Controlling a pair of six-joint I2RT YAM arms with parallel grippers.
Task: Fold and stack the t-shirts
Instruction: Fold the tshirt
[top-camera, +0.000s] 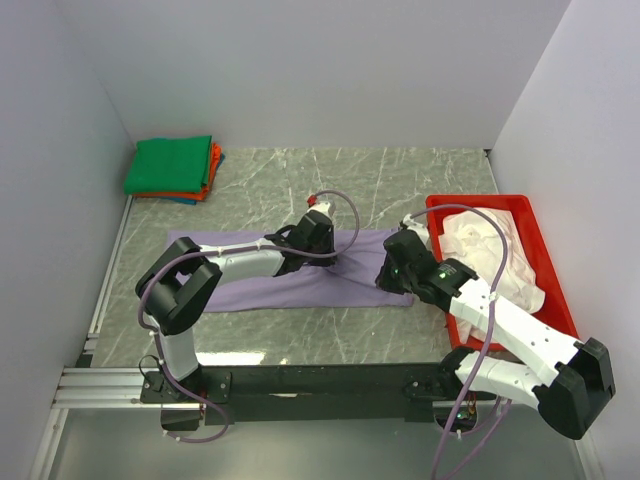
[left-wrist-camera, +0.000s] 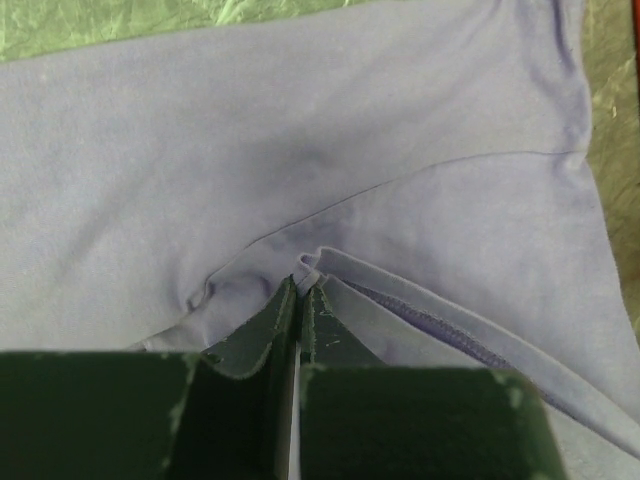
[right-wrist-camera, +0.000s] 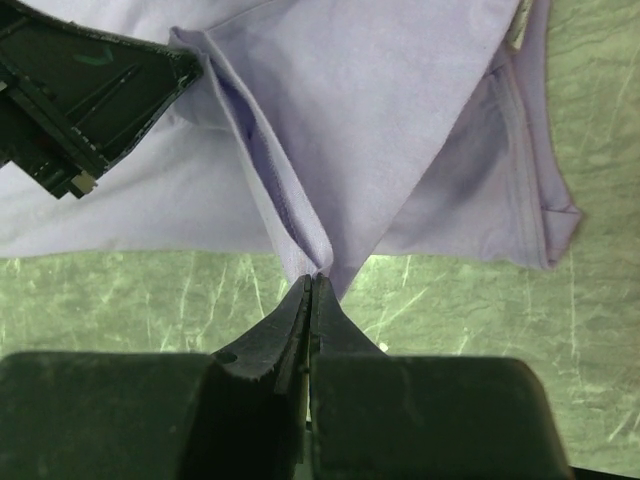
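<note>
Left gripper (left-wrist-camera: 300, 290) was closed on a raised pleat of the lavender t-shirt (top-camera: 335, 285), its jaws meeting with cloth pinched between them. The right gripper (right-wrist-camera: 312, 285) was likewise shut on the shirt's hem, at the corner nearest the red tray (top-camera: 480, 200). The rest of the shirt lay flat as a long band just left of that tray, on the table. A finished stack, with a green t-shirt (top-camera: 170, 165) on top of an orange-red one (top-camera: 213, 170), sat well apart from the tray at the far left corner, while pale crumpled shirts (top-camera: 490, 245) waited inside the tray.

By my judgement, the fold of the lavender shirt was in hand, with both grasps made and the cloth already lifted at the right gripper. The next move called for both arms to rise together and carry the pinched edge across, keeping the cloth evenly taut so that neither pinch slipped.

Only the top view showed the stack, the tray and the shirt's whole outline. Only the wrist views showed the pinches themselves; the right wrist view also caught the left gripper's fingers (right-wrist-camera: 90, 90) on the same fold.
</note>
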